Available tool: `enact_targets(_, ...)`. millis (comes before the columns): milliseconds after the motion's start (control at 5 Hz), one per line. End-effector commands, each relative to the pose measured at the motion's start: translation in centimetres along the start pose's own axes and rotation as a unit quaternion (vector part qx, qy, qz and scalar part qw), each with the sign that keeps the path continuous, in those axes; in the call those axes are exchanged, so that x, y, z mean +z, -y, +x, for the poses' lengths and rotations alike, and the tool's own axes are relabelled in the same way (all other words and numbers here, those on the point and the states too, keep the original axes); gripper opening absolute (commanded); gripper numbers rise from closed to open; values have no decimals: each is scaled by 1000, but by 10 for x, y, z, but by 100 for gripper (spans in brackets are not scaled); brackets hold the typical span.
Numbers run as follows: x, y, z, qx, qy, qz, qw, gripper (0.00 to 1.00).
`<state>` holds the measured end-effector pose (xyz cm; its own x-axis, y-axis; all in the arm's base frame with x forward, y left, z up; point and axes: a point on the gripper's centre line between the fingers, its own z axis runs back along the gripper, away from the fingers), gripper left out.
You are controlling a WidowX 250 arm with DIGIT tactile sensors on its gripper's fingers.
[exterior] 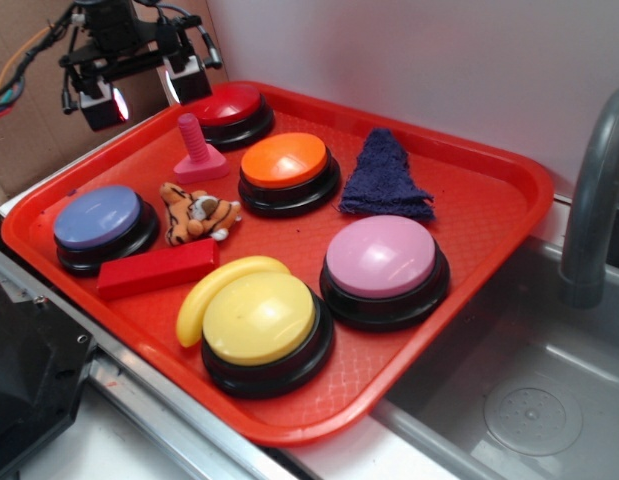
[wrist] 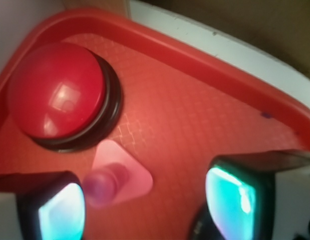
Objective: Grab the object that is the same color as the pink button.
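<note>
A small pink toy bolt [exterior: 195, 150] stands upright on its flat base near the tray's back left, next to the red button [exterior: 227, 110]. The pink button [exterior: 381, 257] with its pale dome sits at the tray's front right. My gripper [exterior: 146, 93] hangs open above the tray's back left corner, higher than the bolt and a little behind it. In the wrist view the bolt [wrist: 117, 178] shows below, just inside the left finger [wrist: 59, 212], with a wide gap to the right finger [wrist: 232, 200]. My gripper [wrist: 144, 207] holds nothing.
The red tray [exterior: 489, 170] also holds a blue-lavender button [exterior: 99, 218], an orange button [exterior: 285, 162], a yellow button [exterior: 259, 318], a yellow banana [exterior: 211, 290], a red block [exterior: 157, 268], a toy tiger [exterior: 196, 212] and a dark blue cloth [exterior: 385, 178]. A sink [exterior: 529, 400] and faucet [exterior: 594, 190] lie right.
</note>
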<state>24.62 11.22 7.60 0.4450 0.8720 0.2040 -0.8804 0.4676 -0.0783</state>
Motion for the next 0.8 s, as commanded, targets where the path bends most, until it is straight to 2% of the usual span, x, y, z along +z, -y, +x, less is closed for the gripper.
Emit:
enact_targets(0, -12, 13, 19, 2, 4, -12, 1000, 100)
enact_targets(400, -19, 21, 10, -10, -2, -14, 1000, 96)
enact_targets(600, -19, 22, 5, -1, -5, -21, 1000, 22)
